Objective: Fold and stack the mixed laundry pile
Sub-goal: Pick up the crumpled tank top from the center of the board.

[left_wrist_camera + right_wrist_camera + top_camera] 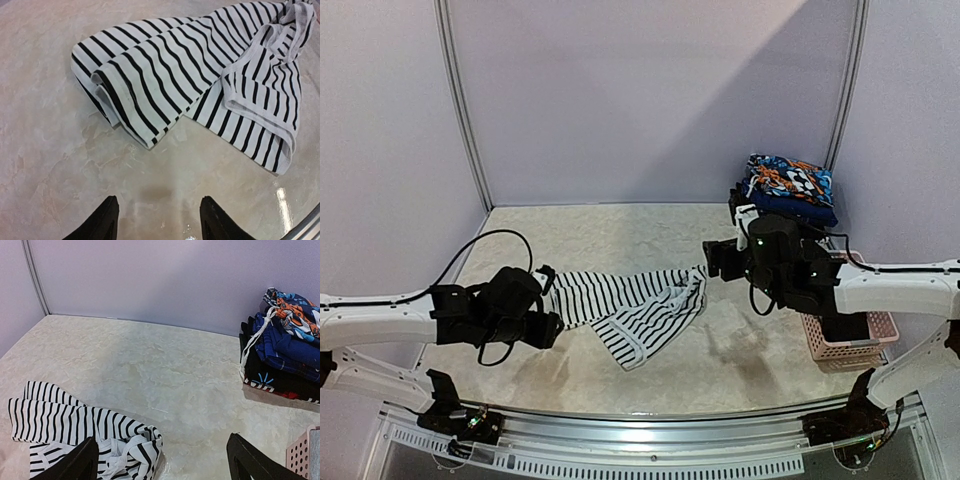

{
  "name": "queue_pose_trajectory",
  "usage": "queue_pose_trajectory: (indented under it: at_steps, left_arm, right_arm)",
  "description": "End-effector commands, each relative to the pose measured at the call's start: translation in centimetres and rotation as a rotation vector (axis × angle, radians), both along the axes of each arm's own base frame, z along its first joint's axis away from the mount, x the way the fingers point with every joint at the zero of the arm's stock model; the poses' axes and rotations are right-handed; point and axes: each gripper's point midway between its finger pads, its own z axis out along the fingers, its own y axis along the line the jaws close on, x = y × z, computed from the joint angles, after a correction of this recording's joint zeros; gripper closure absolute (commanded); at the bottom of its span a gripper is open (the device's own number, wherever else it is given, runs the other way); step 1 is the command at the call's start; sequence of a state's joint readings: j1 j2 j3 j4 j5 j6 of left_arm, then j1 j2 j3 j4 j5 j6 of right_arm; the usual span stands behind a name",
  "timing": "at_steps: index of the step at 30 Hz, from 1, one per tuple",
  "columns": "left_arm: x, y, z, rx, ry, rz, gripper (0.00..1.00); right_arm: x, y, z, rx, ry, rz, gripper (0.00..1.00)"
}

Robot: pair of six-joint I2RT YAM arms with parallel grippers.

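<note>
A black-and-white striped garment [625,305] lies loosely folded and rumpled on the table, left of centre. My left gripper [552,303] sits at its left end. In the left wrist view the garment [190,80] lies ahead of the left gripper [159,212], whose jaws stand apart over bare table with nothing between them. My right gripper [710,262] hovers at the garment's right end. Seen from the right wrist, the right gripper [162,455] is wide open, and the striped cloth [75,435] lies by its left finger, untouched.
A stack of folded garments [788,190], blue and orange print over dark pieces, sits at the back right by the wall [285,350]. A pink lattice basket [850,345] stands at the right edge under my right arm, its corner [300,452] showing.
</note>
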State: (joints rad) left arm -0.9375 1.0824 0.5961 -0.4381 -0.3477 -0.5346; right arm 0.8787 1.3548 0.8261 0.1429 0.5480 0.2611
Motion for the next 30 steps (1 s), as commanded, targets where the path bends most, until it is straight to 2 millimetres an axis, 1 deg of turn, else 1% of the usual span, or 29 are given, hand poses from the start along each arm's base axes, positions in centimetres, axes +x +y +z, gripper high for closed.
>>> queue_pose_trajectory:
  at_steps: [1, 4, 8, 12, 15, 20, 23, 26, 30]
  left_arm:
    - [-2.1, 0.4, -1.8, 0.012, 0.084, -0.017, 0.46]
    - [-2.6, 0.5, -2.6, 0.026, 0.101, -0.029, 0.47]
    - [-2.1, 0.1, -3.4, 0.033, 0.088, -0.017, 0.51]
    - [-0.6, 0.0, -3.9, 0.049, 0.037, 0.038, 0.57]
    - [0.6, -0.3, -4.2, 0.057, -0.003, 0.062, 0.59]
    - [2.2, -1.2, -5.2, 0.085, -0.014, 0.072, 0.61]
    - [3.3, -1.4, -6.3, 0.102, 0.013, 0.092, 0.62]
    - [4.2, -1.7, -6.9, 0.101, 0.025, 0.104, 0.62]
    - [4.9, -2.0, -7.5, 0.091, 0.031, 0.101, 0.63]
  right_arm:
    - [1.0, 0.2, 0.9, 0.010, -0.025, -0.016, 0.11]
    - [1.2, 0.3, 0.6, 0.007, -0.018, -0.018, 0.11]
    - [1.2, 0.3, 0.0, 0.008, -0.006, -0.018, 0.11]
    - [0.9, 0.0, -0.5, 0.005, 0.010, -0.020, 0.11]
    - [0.6, -0.8, -0.8, -0.003, 0.012, -0.039, 0.11]
    - [0.1, -1.9, -0.9, -0.004, 0.017, -0.060, 0.11]
    - [0.0, -2.1, -1.2, 0.001, 0.022, -0.065, 0.11]
    - [-0.1, -2.2, -1.5, -0.004, 0.026, -0.071, 0.11]
    - [-0.1, -2.4, -1.6, -0.012, 0.030, -0.077, 0.11]
